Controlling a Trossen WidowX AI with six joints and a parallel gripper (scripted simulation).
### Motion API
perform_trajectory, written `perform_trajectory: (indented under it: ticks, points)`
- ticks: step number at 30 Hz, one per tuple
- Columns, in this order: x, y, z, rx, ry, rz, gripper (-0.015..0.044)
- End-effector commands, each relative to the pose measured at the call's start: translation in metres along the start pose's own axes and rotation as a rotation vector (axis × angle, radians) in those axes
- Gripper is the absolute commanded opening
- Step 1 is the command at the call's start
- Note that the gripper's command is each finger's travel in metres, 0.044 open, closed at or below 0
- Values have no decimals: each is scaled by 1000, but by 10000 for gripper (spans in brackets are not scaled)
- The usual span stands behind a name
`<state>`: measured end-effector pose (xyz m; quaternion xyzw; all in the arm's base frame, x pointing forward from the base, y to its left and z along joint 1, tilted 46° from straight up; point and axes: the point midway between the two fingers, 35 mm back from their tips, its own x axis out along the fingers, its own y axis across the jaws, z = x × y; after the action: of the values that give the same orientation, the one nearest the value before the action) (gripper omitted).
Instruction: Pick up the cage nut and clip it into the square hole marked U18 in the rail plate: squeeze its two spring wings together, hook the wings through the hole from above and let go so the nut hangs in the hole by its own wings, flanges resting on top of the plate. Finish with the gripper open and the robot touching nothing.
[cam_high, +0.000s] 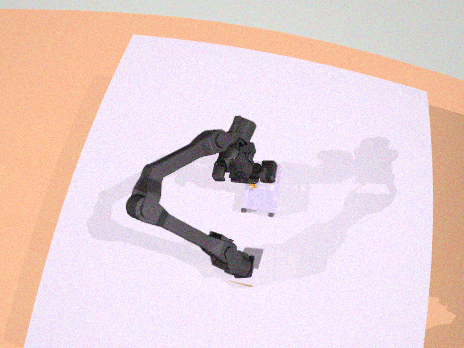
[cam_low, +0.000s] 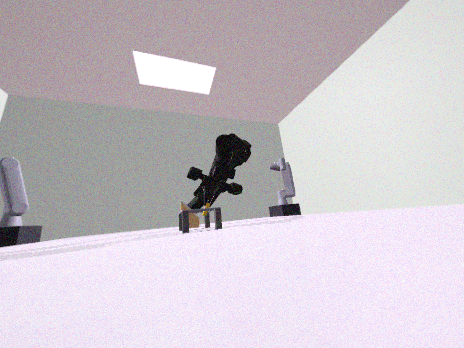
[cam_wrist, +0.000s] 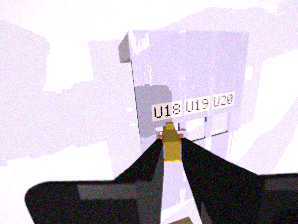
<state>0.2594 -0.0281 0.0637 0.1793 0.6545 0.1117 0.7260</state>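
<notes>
The yellow cage nut (cam_high: 253, 186) (cam_low: 206, 210) (cam_wrist: 172, 151) is held between the fingertips of my gripper (cam_wrist: 172, 142), which is shut on it. The pale rail plate (cam_high: 261, 201) (cam_wrist: 200, 60) stands raised on short dark legs. In the wrist view the nut lies over the place of the hole just below the U18 label (cam_wrist: 167, 110), and hides most of that hole. In the exterior view the nut is at the height of the plate's top and seems to reach a little below it; how far its wings are through the hole cannot be told.
The U19 hole (cam_wrist: 195, 131) and U20 hole (cam_wrist: 219, 124) lie to the right of the nut in the wrist view. A tan upright piece (cam_low: 191, 218) shows behind the plate's legs in the exterior view. Two grey arms (cam_low: 13, 187) (cam_low: 286, 180) stand in the background.
</notes>
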Motion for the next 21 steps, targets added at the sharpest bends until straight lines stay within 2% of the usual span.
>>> perform_trajectory:
  ticks: [1,21]
  points:
    - [0,0,0,3,-1,-11,37]
    - [0,3,0,4,-1,-37,37]
